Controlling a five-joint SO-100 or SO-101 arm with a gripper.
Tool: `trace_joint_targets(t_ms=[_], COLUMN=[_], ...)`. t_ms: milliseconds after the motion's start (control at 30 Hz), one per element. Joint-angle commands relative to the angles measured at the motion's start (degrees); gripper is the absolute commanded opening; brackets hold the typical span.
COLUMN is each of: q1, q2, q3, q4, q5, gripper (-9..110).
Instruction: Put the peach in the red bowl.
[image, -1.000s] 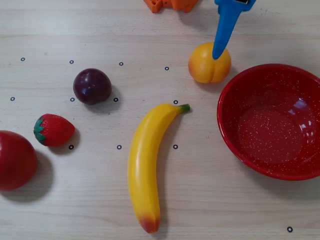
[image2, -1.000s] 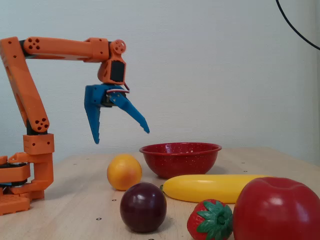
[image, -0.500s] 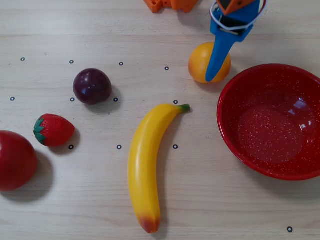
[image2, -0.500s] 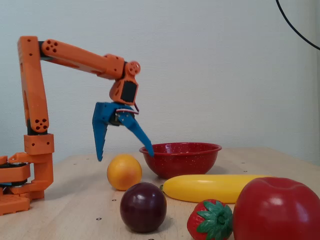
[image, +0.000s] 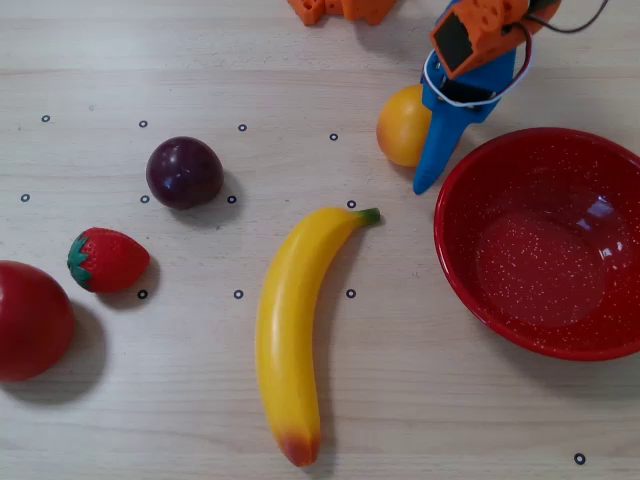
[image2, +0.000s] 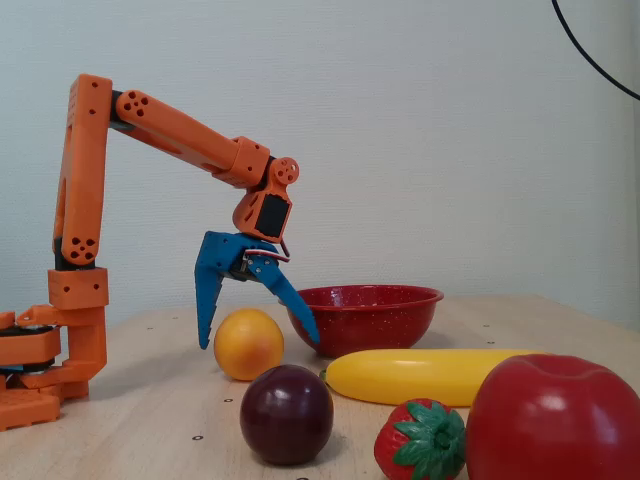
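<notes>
Tool (image2: 258, 336) spread wide, fingers pointing down, straddling the peach (image2: 248, 343); in the fixed view one blue finger (image2: 207, 300) sits to the left of the fruit, the other between the fruit and the red bowl (image2: 362, 316). Cannot tell whether either finger touches the peach. Nothing pinched yet.

Peach rests on the surface (image: 440, 400), near the bowl's rim on its upper-left side in the overhead view (image: 402, 124); partly hidden there by the tool (image: 428, 160). Red bowl (image: 545, 243) is empty.

Progress, judged: approach done or nearly so; grasp, lift, carry over the rim and release all remain. The bowl-side finger has little room beside the rim, so closing could nudge the bowl or roll the peach.

Count on the surface:
- peach: 1
- red bowl: 1
- banana (image: 291, 330): 1
- plum (image: 184, 172): 1
- strawberry (image: 106, 259): 1
- red tomato-like ball (image: 30, 320): 1
</notes>
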Motion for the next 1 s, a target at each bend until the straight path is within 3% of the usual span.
trace_joint_targets(t_ms=[0, 400, 967], q1=[-1.41, -2.9, -5.19], q2=[1.14, -1.41, -1.93], q3=[-3.96, -2.9, -1.93], q4=[-1.05, -3.43, -4.22], q5=[2.29, 5.27, 5.45], gripper=[58, 62, 59])
